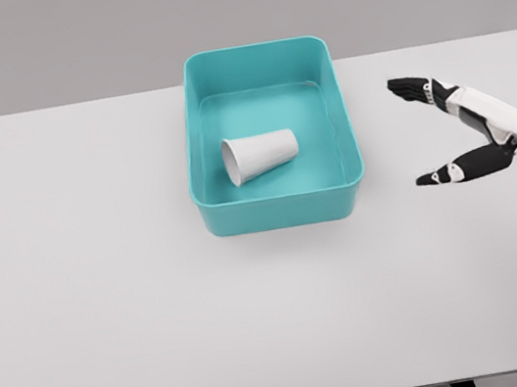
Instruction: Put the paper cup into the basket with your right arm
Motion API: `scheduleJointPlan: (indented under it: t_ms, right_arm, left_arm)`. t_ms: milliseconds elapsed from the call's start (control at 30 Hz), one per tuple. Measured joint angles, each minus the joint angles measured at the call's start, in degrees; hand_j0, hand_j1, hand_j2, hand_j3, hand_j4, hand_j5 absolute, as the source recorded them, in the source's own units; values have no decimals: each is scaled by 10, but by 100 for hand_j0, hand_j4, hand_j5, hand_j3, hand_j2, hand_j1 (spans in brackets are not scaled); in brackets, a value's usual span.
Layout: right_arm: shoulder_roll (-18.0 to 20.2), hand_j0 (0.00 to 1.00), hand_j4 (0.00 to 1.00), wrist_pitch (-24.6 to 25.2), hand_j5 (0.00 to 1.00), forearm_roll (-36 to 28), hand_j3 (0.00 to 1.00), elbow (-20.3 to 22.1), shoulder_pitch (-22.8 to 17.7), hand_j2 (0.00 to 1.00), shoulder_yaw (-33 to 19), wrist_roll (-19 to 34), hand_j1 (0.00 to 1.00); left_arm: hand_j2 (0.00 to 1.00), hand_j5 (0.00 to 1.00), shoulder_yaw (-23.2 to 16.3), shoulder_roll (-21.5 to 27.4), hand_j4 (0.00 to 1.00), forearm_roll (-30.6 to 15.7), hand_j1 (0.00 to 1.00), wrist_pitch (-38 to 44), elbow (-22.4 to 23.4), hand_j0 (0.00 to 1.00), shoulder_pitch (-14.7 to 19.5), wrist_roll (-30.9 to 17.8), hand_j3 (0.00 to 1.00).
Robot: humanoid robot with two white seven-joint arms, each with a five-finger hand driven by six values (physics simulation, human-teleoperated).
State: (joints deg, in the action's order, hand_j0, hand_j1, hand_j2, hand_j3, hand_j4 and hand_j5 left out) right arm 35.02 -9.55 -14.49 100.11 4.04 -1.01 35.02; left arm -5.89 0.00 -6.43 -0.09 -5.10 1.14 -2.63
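- The white table (109, 308) spreads under everything I see, and the basket stands on it, towards its far edge and about midway across.
- The teal basket (281, 211) is a rectangular tub with rounded corners and upright walls; I place everything else from it.
- My right hand (461, 125) comes in from the right edge and hovers over the table to the right of the basket, clear of its right wall and touching nothing.
- That hand is wide open and holds nothing: the dark fingertips (407, 85) of the upper fingers stretch towards the basket, and my thumb (439, 174) points the same way lower down, with a broad gap between them.
- The paper cup (260, 154) lies on its side on the basket's floor, inside the walls, a little left of the middle, with its wider mouth turned to the left and its narrower base to the right.
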Motion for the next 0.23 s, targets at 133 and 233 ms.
scheduleJointPlan:
  t_ms: [133,233]
  right_arm:
    - [-3,100,100,-2,100,-2,100,-14,-8,100,-6,0,100]
    - [-4,100,100,-2,100,-3,100,-27,-7,100,-7,0,100]
  left_arm:
    - [100,100,-1,0,100,0,100,0,0,100,-4,0,100]
    - [100,100,-1,0,100,1,100,0,0,100,-4,0,100]
